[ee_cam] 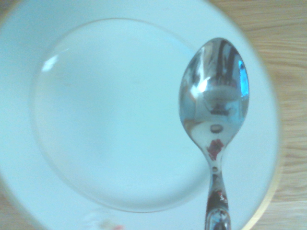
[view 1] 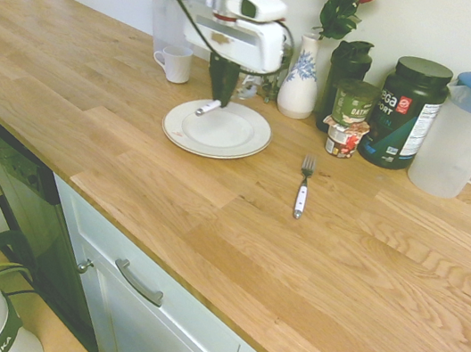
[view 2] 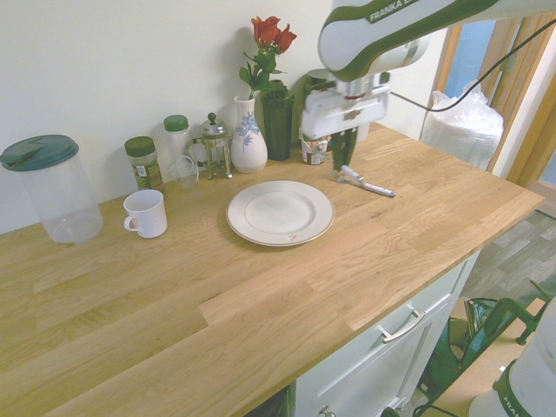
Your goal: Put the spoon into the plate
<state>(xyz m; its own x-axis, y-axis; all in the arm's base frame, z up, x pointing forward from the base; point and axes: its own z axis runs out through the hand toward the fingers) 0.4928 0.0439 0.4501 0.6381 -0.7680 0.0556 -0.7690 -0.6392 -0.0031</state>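
The round white plate lies on the wooden counter in front of the vase. My gripper hangs well above the plate's rim, shut on the spoon. The spoon's white handle sticks out below the fingers, slanting down over the plate. In the wrist view the spoon's shiny bowl hovers over the plate, near its rim. The spoon does not touch the plate.
A white-handled fork lies on the counter right of the plate. A white mug, a flowered vase, jars, a dark tub and a blue-lidded pitcher line the wall.
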